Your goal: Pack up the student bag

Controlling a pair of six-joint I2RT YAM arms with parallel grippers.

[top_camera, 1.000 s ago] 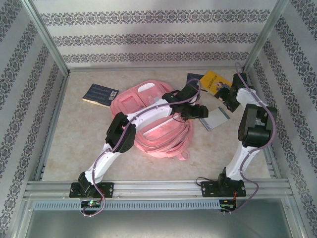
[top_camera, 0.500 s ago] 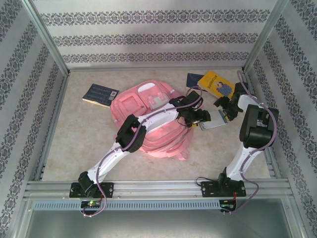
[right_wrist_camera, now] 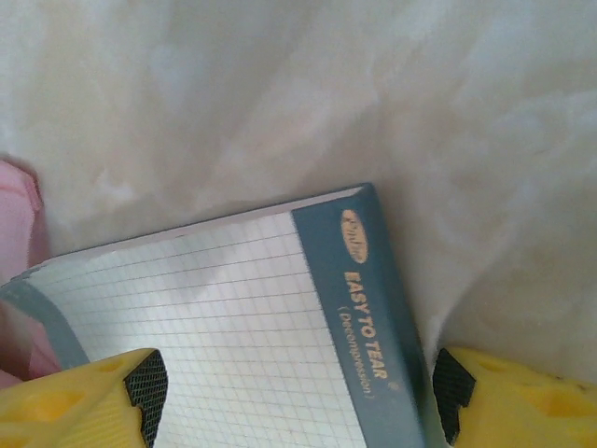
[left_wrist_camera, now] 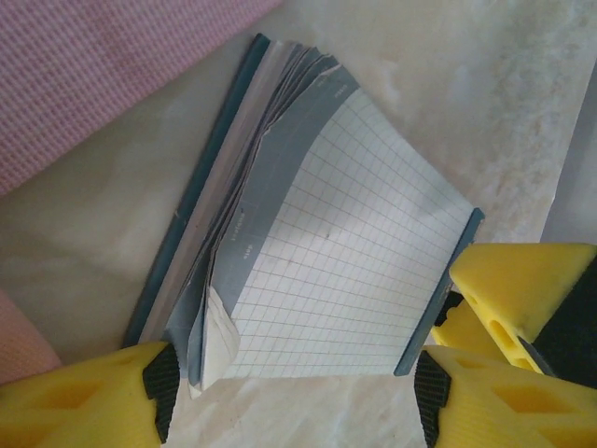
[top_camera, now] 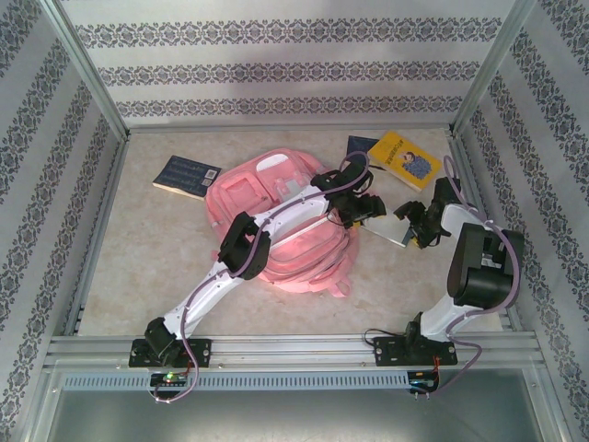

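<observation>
The student bag [top_camera: 267, 216] is a large pink backpack lying flat mid-table; its fabric fills the upper left of the left wrist view [left_wrist_camera: 103, 75]. Right of it lies a grid-paper notepad [top_camera: 385, 230] with a blue binding, its pages fanned [left_wrist_camera: 336, 261]. My left gripper [top_camera: 363, 210] reaches across the bag and stands open [left_wrist_camera: 294, 392], its fingertips flanking the pad's near edge. My right gripper [top_camera: 414, 226] comes from the other side, open [right_wrist_camera: 298, 397], straddling the notepad's [right_wrist_camera: 233, 317] bound end. One of its yellow fingers [left_wrist_camera: 522, 289] shows in the left wrist view.
A yellow book [top_camera: 403, 158] lies at the back right, partly over a dark blue book [top_camera: 359, 145]. Another dark blue book [top_camera: 187, 175] lies left of the bag. Metal frame posts and patterned walls enclose the table; a rail runs along the near edge.
My right arm drew back, bringing its gripper from beside the yellow book down to the notepad, jaws narrowing a little. The left gripper shifted slightly; the pad slid toward the bag.
</observation>
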